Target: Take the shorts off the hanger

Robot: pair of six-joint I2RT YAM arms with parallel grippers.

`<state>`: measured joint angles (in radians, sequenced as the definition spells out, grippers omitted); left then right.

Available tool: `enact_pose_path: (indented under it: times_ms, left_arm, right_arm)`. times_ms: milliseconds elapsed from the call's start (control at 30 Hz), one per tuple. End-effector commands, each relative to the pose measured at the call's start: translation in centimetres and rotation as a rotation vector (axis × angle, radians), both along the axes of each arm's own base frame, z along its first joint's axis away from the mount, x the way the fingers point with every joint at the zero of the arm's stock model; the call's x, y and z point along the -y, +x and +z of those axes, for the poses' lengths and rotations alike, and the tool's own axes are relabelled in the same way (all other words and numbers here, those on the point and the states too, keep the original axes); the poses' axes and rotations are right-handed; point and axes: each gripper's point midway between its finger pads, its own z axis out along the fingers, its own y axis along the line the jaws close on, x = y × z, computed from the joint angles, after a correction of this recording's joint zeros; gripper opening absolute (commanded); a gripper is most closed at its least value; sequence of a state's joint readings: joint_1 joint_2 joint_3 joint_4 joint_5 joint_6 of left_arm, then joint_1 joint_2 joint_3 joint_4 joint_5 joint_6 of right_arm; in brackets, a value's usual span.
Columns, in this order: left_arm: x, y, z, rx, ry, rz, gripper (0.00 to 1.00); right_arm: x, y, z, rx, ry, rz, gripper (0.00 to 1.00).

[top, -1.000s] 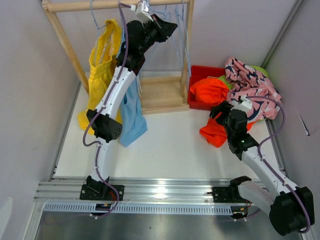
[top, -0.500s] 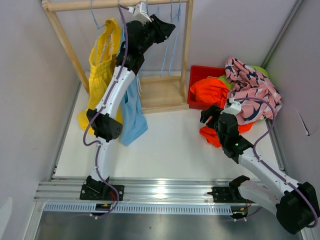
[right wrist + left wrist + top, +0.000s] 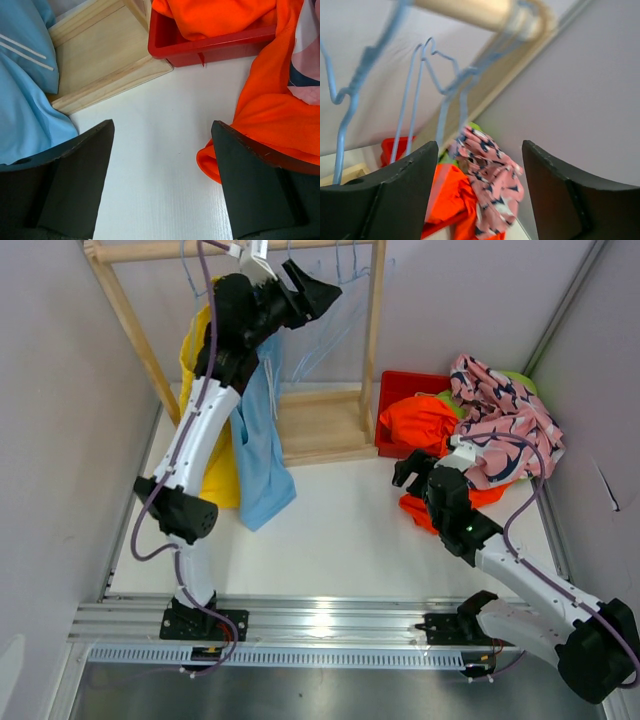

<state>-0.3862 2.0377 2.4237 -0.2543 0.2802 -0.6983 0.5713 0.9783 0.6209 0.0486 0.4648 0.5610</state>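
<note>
Left hand [image 3: 479, 145] shifted left below rod [image 3: 470, 10], fingers [image 3: 395, 195] spread.

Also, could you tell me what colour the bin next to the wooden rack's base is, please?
The bin is red, clearest in the right wrist view.

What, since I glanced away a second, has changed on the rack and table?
The left gripper shifted left along the rail and opened, holding nothing. The right gripper drew back left from the orange shorts, open. Yellow shorts and blue shorts still hang; the pink shorts stay piled at the bin.
</note>
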Motion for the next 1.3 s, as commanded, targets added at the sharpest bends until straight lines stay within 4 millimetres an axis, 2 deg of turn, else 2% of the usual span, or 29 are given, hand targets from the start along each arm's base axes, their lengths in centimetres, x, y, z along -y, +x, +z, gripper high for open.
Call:
enact_pose_path:
  times_ms: [0,33,67,133,167,200,233,267,300,333,400,467,567,600,667,700,733,767,867,900,933,967,1000,1067,1167,1200,1267]
  left_arm:
    - [-1.8,-9.2,8.9,0.198,-0.023,-0.099,0.76]
    - [-1.9,-10.2,9.0,0.202,-0.007,-0.115,0.8]
    - [-2.7,-12.1,10.4,0.231,-0.007,-0.117,0.86]
    - [-3.2,-13.8,10.6,0.241,0.033,-0.126,0.89]
    - [-4.1,-15.5,11.7,0.269,0.044,-0.114,0.95]
    - [-4.7,-16.2,12.0,0.279,0.066,-0.095,0.95]
    - [-5.8,-15.8,10.5,0.253,0.135,-0.028,0.99]
    - [-7.5,-17.4,11.4,0.275,0.157,0.027,0.99]
    - [-8.6,-17.1,9.6,0.253,0.235,0.084,0.99]
    - [-10.4,-15.9,7.7,0.205,0.281,0.199,0.99]
    - [-13.4,-16.4,5.9,0.188,0.368,0.325,0.99]
    - [-16.3,-15.2,2.9,0.107,0.45,0.463,0.99]
    - [-18.4,-13.6,0.7,0.044,0.534,0.547,0.99]
    - [-18.3,-12.4,-0.4,0.02,0.56,0.556,0.98]
    - [-18.5,-11.2,-0.8,0.016,0.574,0.573,0.96]
    - [-18.5,-9.8,-1.4,0.012,0.589,0.589,0.96]
    - [-18.5,-9.1,-1.3,0.015,0.591,0.593,0.96]
    - [-18.5,-8.6,-0.3,0.035,0.581,0.604,0.96]
    - [-18.3,-5.4,-1.4,-0.009,0.61,0.604,0.95]
    - [-18.4,-5.6,1.0,0.025,0.585,0.61,0.94]
    - [-18.1,-3.7,-0.9,-0.016,0.613,0.603,0.94]
    - [-18.1,-3.2,-1.4,-0.031,0.625,0.601,0.94]
    - [-18.2,-3.2,0.3,0.006,0.604,0.614,0.93]
    - [-18.4,-2.2,-0.1,0.002,0.608,0.627,0.92]
    - [-18.7,-2.2,0.4,0.015,0.588,0.636,0.82]
    - [-18.9,-2.1,0.4,0.014,0.585,0.637,0.74]
    - [-18.8,-2.3,0.4,0.015,0.584,0.631,0.65]
  right_arm:
    - [0.8,0.3,3.2,0.061,0.012,-0.066,0.85]
    - [1.0,0.3,3.3,0.062,0.008,-0.068,0.85]
    - [1.2,0.1,3.7,0.073,0.013,-0.073,0.85]
    - [1.3,-0.1,3.9,0.076,0.012,-0.07,0.85]
    - [1.4,-0.2,4.1,0.081,0.015,-0.072,0.85]
    - [1.4,-0.2,4.5,0.09,0.021,-0.074,0.85]
    - [1.5,-0.5,4.0,0.066,0.006,-0.069,0.85]
    - [1.5,-0.6,4.2,0.07,0.01,-0.066,0.85]
    - [1.6,-0.8,4.2,0.069,0.01,-0.065,0.85]
    - [1.5,-0.9,4.3,0.07,0.013,-0.057,0.85]
    - [1.3,-1.1,4.5,0.075,0.016,-0.043,0.84]
    - [1.0,-1.2,4.4,0.071,0.011,-0.025,0.84]
    - [0.6,-1.3,4.4,0.069,0.009,-0.003,0.83]
    - [0.5,-1.4,4.4,0.067,0.007,0.004,0.83]
    - [0.3,-1.6,4.4,0.067,0.006,0.013,0.83]
    - [0.3,-1.7,4.3,0.063,0.003,0.015,0.82]
    - [0.2,-1.9,4.2,0.059,0.001,0.02,0.82]
    - [0.3,-2.0,4.0,0.053,-0.004,0.021,0.82]
    - [0.7,-2.6,3.5,0.041,-0.015,0.019,0.82]
    - [0.9,-2.7,3.3,0.039,-0.02,0.013,0.82]
    - [1.1,-2.9,3.6,0.048,-0.015,0.007,0.82]
    - [1.4,-3.1,3.1,0.039,-0.024,0.005,0.82]
    - [1.6,-3.3,3.0,0.04,-0.029,0.0,0.82]
    - [1.8,-3.6,3.0,0.043,-0.029,-0.001,0.82]
    - [2.2,-3.9,2.5,0.035,-0.037,-0.008,0.82]
    - [2.3,-3.9,2.3,0.033,-0.038,-0.012,0.82]
    - [2.4,-4.0,2.3,0.032,-0.041,-0.016,0.82]
